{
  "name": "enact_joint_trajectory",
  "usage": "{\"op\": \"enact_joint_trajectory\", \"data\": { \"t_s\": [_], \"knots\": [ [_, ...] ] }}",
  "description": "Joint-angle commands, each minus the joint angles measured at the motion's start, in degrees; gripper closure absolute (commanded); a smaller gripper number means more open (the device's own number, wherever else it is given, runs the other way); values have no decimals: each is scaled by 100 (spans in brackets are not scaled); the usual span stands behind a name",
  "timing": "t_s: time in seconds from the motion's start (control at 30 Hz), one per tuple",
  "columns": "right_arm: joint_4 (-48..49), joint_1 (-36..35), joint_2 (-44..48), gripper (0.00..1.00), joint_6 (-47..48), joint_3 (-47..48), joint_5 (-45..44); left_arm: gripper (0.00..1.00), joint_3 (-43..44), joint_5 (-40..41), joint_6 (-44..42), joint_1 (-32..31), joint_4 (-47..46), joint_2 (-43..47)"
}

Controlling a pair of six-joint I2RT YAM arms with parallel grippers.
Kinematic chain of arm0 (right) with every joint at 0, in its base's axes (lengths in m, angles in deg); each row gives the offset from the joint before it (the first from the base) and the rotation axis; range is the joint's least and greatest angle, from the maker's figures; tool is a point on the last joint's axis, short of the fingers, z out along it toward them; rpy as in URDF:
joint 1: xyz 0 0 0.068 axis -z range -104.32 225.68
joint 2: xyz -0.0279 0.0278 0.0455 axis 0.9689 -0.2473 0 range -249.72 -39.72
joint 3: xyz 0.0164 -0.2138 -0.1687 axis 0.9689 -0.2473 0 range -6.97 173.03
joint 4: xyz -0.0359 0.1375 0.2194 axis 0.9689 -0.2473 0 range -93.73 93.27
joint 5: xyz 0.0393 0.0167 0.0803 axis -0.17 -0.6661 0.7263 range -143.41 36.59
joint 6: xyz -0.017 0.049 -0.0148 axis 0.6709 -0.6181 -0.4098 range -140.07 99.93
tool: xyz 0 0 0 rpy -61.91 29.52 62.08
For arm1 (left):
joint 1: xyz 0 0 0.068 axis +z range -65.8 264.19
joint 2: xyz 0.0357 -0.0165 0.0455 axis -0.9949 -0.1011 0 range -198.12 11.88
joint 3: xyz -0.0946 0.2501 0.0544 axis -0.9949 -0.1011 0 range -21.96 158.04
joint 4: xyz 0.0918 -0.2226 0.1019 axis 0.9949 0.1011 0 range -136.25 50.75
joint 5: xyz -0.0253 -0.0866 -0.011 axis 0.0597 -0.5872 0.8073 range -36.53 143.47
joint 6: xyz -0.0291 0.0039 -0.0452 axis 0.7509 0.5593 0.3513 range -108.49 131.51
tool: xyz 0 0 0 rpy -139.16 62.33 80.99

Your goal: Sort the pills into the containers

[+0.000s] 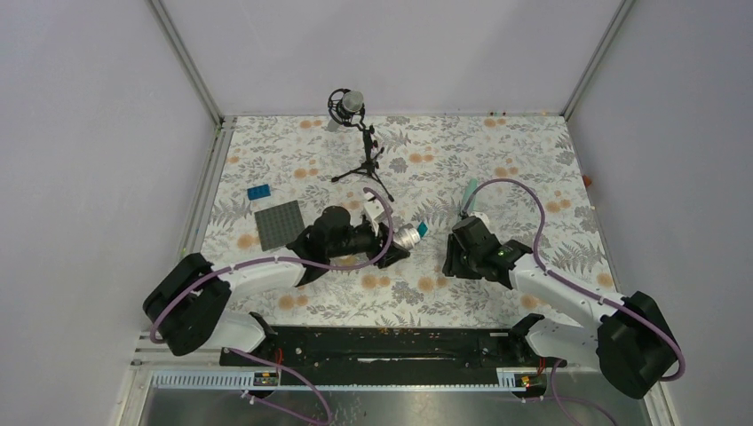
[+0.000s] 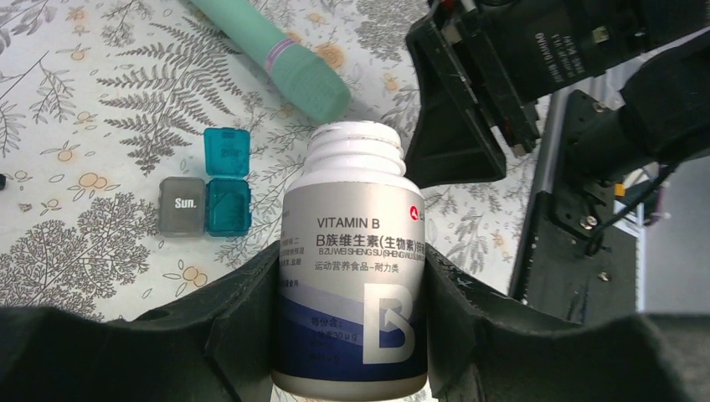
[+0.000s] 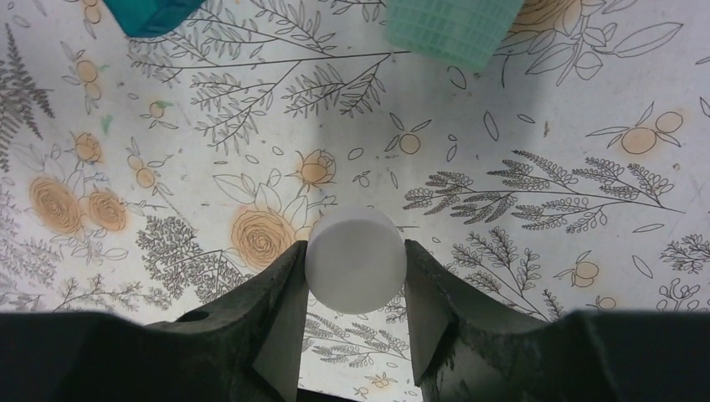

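- Flowery tablecloth (image 1: 533, 169) is covering your table.
- Your left claw (image 2: 350, 255) is pinching an open white plastic bottle (image 2: 352, 201).
- Your right claw (image 3: 354, 251) is pinching a round white cap (image 3: 355, 272).
- Small teal box (image 2: 228, 205) and small grey box (image 2: 183, 205) are sitting together near the long mint-green strip (image 2: 285, 54).

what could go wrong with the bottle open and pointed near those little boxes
1. The uncapped vitamin bottle in the left gripper has its mouth beside, not over, the small open teal box; pills could spill onto the tablecloth, where orange flowers might hide them.
2. The grey box is shut, so pills would bounce off.
3. The right gripper pinches the round white cap by its sides; it might slip.
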Motion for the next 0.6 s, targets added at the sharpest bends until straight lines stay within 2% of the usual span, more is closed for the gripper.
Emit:
{"op": "enact_joint_trajectory", "data": {
  "t_s": [0.0, 0.27, 0.57],
  "knots": [
    [385, -101, -50, 78, -360, -169, -509, 100, -129, 463, 31, -87, -1390, -346],
    [402, -134, -461, 66, -482, -306, -645, 100, -231, 830, -81, -204, -2100, -978],
    [361, -137, -507, 35, -479, -156, -551, 100, -265, 1046, -266, -225, -2134, -1235]
  ]
}}
